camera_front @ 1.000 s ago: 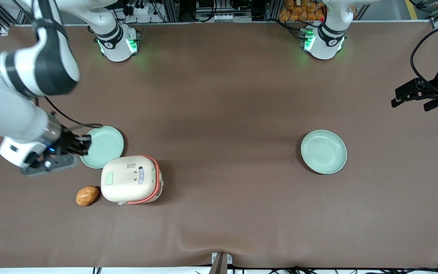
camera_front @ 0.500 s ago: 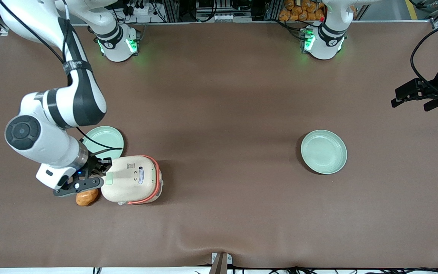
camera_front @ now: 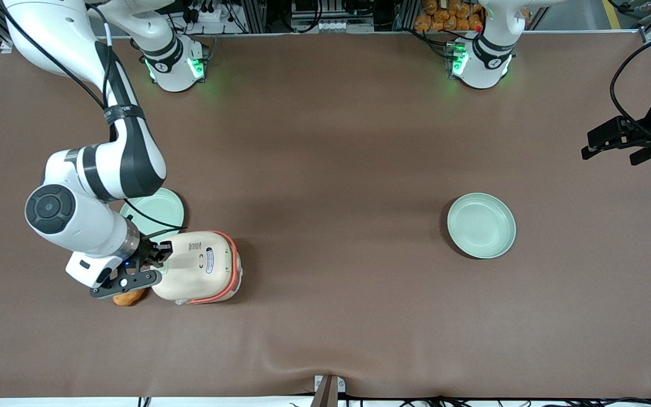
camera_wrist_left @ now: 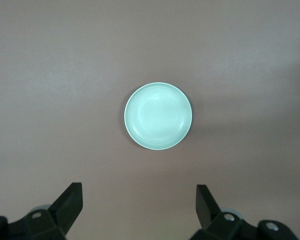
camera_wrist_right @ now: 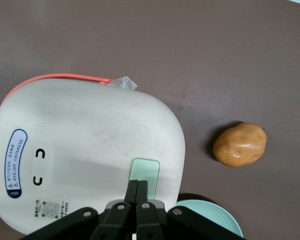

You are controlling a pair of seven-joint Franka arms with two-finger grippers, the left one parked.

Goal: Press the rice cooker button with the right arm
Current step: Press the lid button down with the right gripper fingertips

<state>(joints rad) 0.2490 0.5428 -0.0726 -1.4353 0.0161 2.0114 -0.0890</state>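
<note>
The cream-white rice cooker (camera_front: 198, 265) with an orange-red trim band stands on the brown table toward the working arm's end. It also shows in the right wrist view (camera_wrist_right: 85, 145), lid shut, with a pale green rectangular button (camera_wrist_right: 144, 171) on its lid. My right arm (camera_front: 94, 169) reaches down to it. My gripper (camera_front: 159, 255) is shut, fingers pressed together, with its tips (camera_wrist_right: 138, 183) over the green button. Whether the tips touch the button I cannot tell.
A brown potato (camera_wrist_right: 239, 144) lies on the table beside the cooker, partly under the gripper in the front view (camera_front: 127, 297). A green plate (camera_front: 159, 206) sits beside the cooker, farther from the front camera. Another green plate (camera_front: 481, 225) lies toward the parked arm's end.
My right arm has lowered toward the cooker. The gripper moved from beside the near green plate onto the cooker's green button.
</note>
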